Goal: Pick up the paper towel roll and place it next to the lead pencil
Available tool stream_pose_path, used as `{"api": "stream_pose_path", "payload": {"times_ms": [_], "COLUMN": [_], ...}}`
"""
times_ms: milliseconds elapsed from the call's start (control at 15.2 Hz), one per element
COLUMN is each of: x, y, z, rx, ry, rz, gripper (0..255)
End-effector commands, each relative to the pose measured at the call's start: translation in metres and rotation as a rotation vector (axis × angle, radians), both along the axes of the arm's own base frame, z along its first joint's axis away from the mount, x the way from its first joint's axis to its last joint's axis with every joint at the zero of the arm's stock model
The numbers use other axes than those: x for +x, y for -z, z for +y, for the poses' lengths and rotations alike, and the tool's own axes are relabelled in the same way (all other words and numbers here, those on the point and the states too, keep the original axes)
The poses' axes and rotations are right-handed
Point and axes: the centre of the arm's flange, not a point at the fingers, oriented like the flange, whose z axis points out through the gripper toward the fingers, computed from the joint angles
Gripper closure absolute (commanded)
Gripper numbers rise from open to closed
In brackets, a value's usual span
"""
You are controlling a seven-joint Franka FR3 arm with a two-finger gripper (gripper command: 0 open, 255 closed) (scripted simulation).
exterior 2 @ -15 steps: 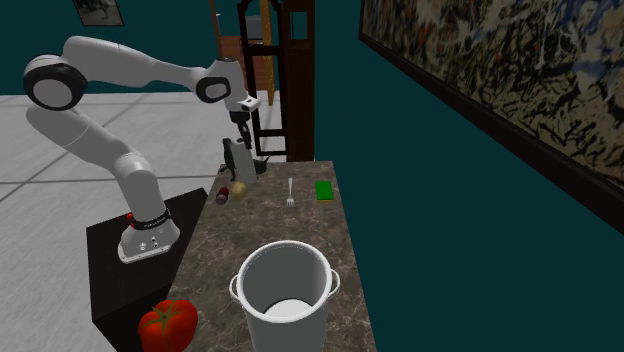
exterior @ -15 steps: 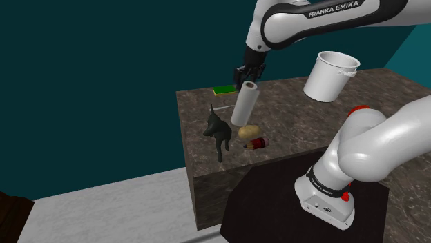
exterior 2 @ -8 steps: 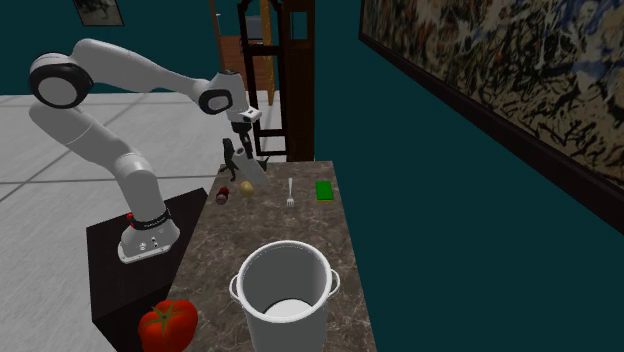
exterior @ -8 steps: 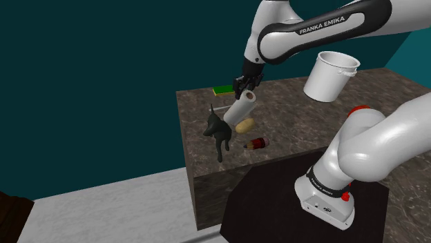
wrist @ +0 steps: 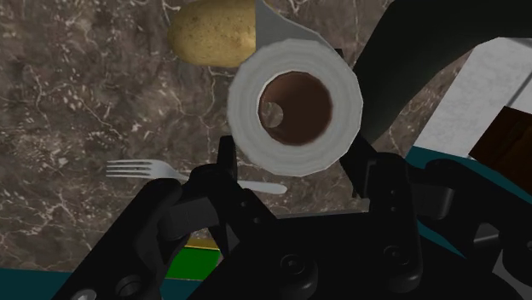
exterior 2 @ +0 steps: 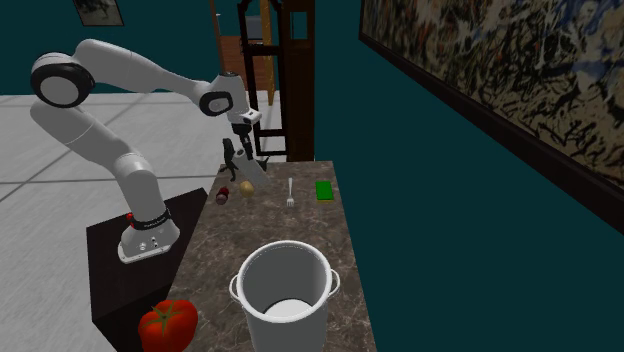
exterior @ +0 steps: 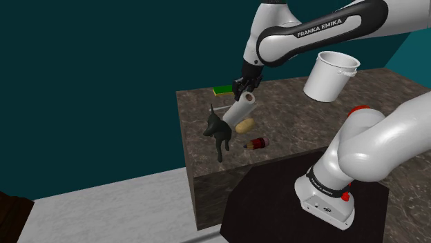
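In my gripper (wrist: pixel 294 166), clamped tight by its upper end, the paper towel roll (exterior: pixel 240 109) hangs tilted above the potato (exterior: pixel 244 125), a hold I judge suits carrying. Below, beyond the potato, the pencil (exterior: pixel 257 143) waits on the desk (exterior: pixel 297 128).

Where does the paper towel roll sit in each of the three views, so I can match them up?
Shoulder view: paper towel roll tilted just above centre, under the gripper, over the counter.
Second exterior view: small, left of centre, at the counter's far end.
Wrist view: end-on, clasped between the gripper's fingers.
Shared landmark: the potato beside the roll.
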Motion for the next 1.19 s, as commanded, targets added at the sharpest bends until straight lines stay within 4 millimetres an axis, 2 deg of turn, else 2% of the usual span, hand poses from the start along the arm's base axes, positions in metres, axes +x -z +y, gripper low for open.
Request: {"api": "stream_pose_path", "payload": {"times_ms": [0,330,594,1122], "x": [0.0,0.0,-0.005,-0.005], "y": [0.0,0.0,-0.05,-0.05], "z": [0.0,0.0,-0.002,-0.002], "rx": [0.0,0.0,0.0,0.0], "ry": [0.0,0.0,0.0,0.0], "rz": [0.0,0.0,0.0,0.0], "gripper": [0,0,0,0]}}
